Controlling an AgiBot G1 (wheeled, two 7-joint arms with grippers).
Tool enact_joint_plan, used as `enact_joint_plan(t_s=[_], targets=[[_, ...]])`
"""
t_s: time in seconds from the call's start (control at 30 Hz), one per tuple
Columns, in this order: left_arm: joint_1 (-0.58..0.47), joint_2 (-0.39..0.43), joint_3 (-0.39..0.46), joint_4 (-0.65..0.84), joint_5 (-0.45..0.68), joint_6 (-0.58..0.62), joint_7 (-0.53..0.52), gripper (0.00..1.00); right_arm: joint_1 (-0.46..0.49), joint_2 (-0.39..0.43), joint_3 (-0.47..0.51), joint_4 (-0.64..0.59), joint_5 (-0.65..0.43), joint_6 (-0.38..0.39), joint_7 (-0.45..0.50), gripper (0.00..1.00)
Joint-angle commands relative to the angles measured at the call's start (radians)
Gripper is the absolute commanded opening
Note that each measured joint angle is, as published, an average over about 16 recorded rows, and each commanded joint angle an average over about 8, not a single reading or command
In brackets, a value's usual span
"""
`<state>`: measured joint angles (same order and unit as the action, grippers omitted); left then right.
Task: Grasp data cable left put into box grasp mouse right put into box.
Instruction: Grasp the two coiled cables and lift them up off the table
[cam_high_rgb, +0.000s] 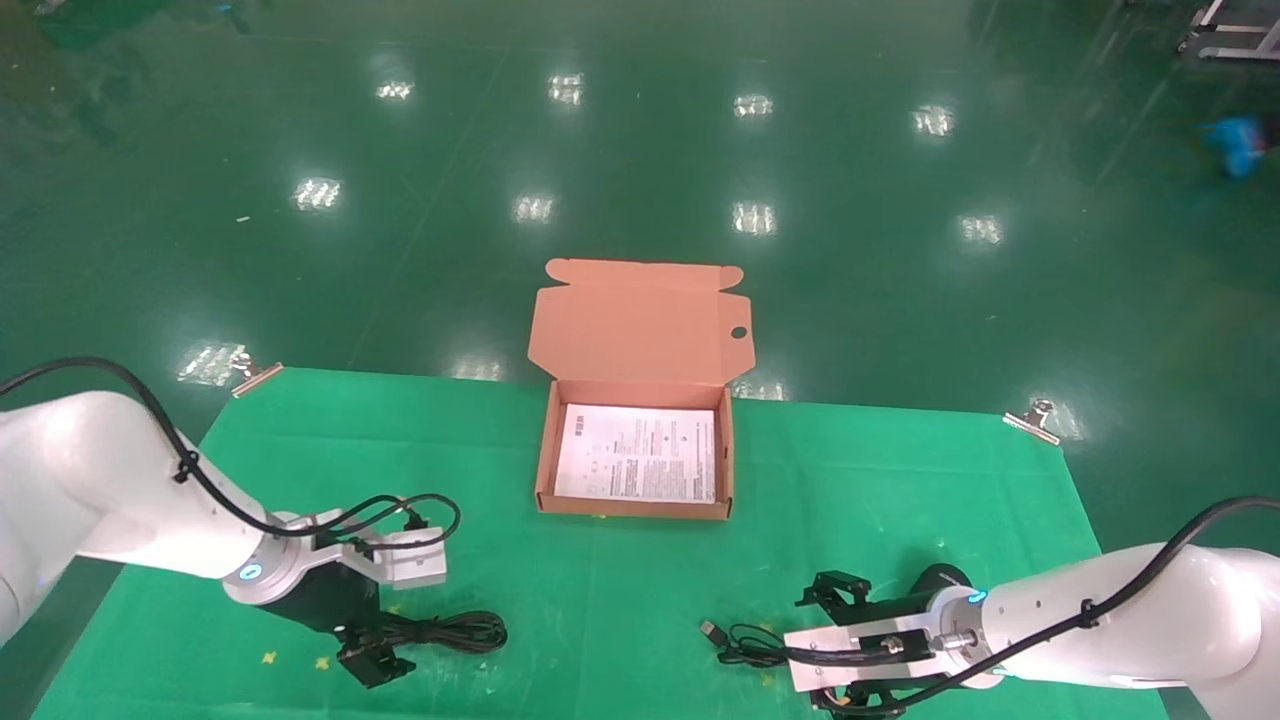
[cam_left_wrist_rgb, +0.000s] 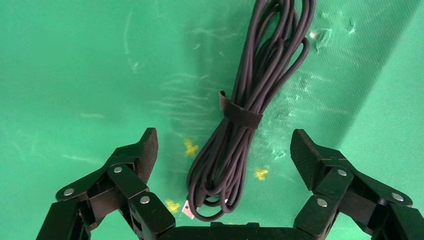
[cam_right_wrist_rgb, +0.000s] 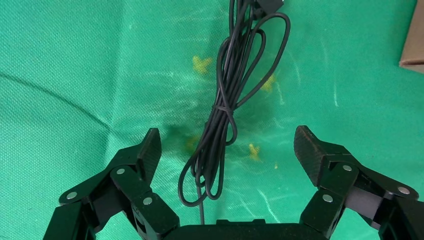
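The salmon-orange box stands open at the table's far middle, lid up, with a printed sheet inside. The data cable lies as a black strapped bundle at the front left. My left gripper is open and low over the bundle's near end; in the left wrist view the cable lies between the spread fingers. The black mouse shows partly behind my right wrist. My right gripper is open over the mouse's cord, whose USB plug points left.
A green cloth covers the table, held by metal clips at its far corners. Small yellow marks dot the cloth. A corner of the box shows in the right wrist view. Shiny green floor lies beyond.
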<state>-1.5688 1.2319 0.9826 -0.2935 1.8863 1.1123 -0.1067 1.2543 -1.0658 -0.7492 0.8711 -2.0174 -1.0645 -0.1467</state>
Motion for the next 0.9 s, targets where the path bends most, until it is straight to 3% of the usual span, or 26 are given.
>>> enact_joint_plan(t_s=[0.03,0.9], targets=[[0.001,0.001,0.0,0.004,-0.001,-0.002,0.001,0.0,0.001,-0.001,-0.001,-0.003,-0.002,0.002,-0.001,0.0],[-0.001,-0.006,0.0,-0.025,-0.001,0.011,-0.006,0.0,-0.002,0.007,0.003,0.015,0.008,-0.009,0.002,0.0]])
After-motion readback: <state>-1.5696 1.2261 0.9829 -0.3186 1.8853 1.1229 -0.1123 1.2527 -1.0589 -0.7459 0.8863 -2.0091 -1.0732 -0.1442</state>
